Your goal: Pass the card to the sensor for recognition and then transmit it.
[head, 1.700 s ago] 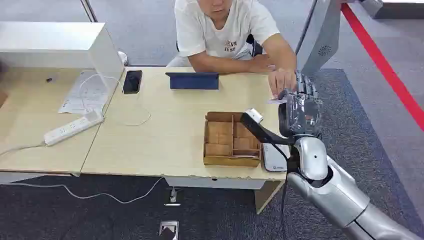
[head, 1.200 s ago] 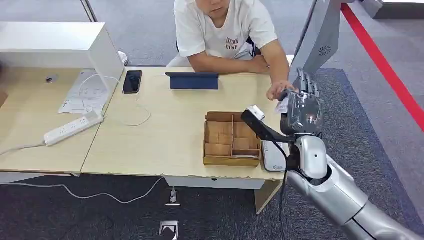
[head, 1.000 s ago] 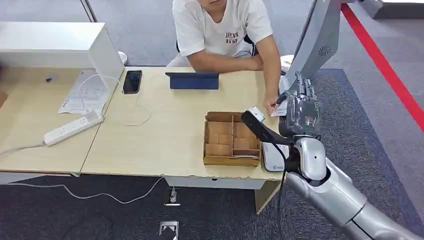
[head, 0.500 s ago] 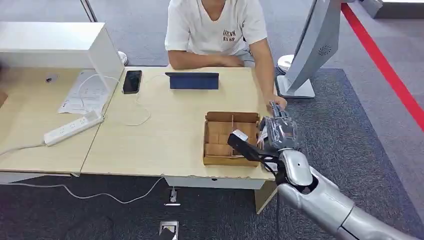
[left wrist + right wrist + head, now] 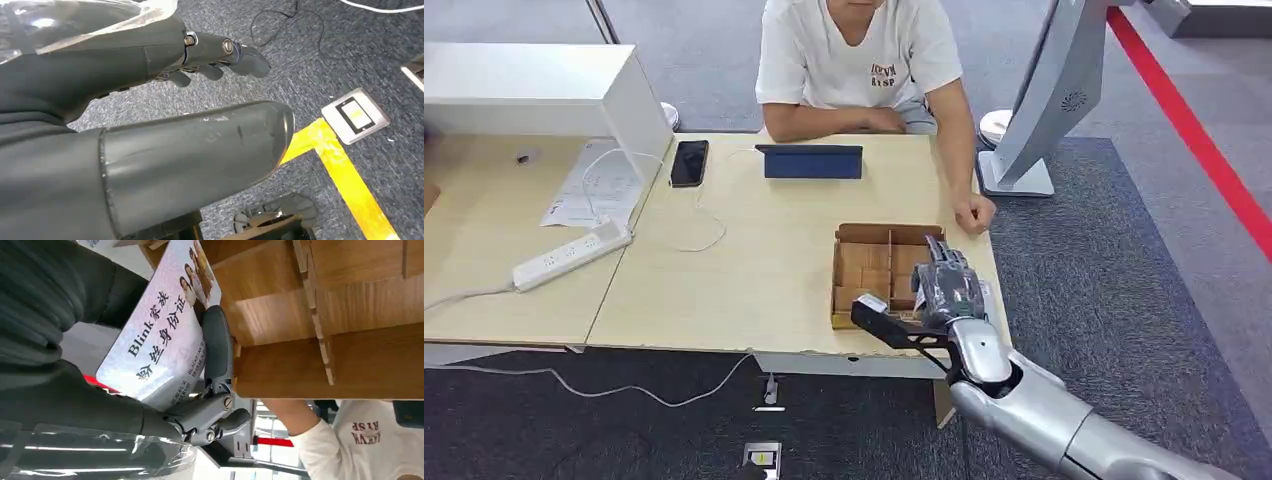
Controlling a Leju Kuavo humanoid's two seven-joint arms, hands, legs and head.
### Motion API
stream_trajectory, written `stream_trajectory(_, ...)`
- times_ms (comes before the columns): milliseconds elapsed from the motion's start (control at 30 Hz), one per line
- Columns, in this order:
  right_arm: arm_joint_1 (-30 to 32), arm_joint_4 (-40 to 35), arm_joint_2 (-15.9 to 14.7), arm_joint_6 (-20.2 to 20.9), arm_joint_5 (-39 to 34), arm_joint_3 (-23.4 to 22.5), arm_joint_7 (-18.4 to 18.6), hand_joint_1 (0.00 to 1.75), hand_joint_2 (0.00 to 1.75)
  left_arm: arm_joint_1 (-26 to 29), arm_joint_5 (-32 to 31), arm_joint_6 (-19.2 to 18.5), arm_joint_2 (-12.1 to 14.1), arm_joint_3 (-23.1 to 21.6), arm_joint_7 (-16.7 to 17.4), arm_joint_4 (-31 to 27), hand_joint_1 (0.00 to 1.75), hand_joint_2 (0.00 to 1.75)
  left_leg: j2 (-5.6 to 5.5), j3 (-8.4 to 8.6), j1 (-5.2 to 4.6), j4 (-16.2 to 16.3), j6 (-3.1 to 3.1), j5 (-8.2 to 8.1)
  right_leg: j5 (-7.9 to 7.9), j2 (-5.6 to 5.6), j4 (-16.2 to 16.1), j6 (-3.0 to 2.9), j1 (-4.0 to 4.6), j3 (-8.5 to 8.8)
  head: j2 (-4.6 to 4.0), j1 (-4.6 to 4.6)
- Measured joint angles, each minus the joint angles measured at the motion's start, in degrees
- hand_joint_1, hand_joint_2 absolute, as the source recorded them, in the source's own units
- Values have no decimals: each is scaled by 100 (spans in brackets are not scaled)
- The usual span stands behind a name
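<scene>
Gripping the card (image 5: pixel 160 335) flat between thumb and fingers, the right hand (image 5: pixel 946 285) is held low over the bench (image 5: pixel 754 270) beside the wooden compartment box (image 5: pixel 874 262), probably so its face can be read by the sensor. The left hand (image 5: pixel 150 100) hangs unclenched, grasping nothing, above the carpet.

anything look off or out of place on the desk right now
Nothing looks spilled, damaged or knocked over. The right robot hand holds the card at the wooden divided box, which sits square on the table. The phone, power strip and loose white cable lie flat.
</scene>
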Motion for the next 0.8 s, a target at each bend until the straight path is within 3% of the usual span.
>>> stream_trajectory(200, -6, 64, -120, -1025, 45, -17, 337, 175, 175, -3, 0, 7, 18, -35, 88, -2, 0, 0, 0, 2, 0, 4, 0, 0, 0, 0, 0, 0, 0, 0, 0, 0)
stream_trajectory(433, -1, -251, -446, -2199, 752, -319, 512, 175, 175, -45, -125, 2, 24, -169, 160, -2, 0, 0, 0, 3, 0, 7, 0, 0, 1, 1, 0, 0, 0, 0, 0, 0)
stream_trajectory(567, 25, -520, -603, -2103, 1152, -669, 512, 175, 175, -78, -146, 0, 24, -247, 171, -2, 0, 0, 0, 4, 0, 7, 0, 0, 1, 1, 0, 0, 0, 0, 0, 0)
stream_trajectory(733, 159, -800, -782, -1224, 1274, -1062, 514, 175, 175, -92, -136, 0, 24, -300, 151, -2, 0, 0, 0, 5, 0, 7, 0, 0, 1, 1, 0, 0, 0, 1, 0, -2)
stream_trajectory(800, 229, -828, -830, -1078, 1233, -1127, 518, 175, 175, -91, -133, -2, 22, -304, 149, -2, 0, 0, 0, 4, 0, 8, 0, 0, 1, 1, 0, 0, 0, 1, 0, 0)
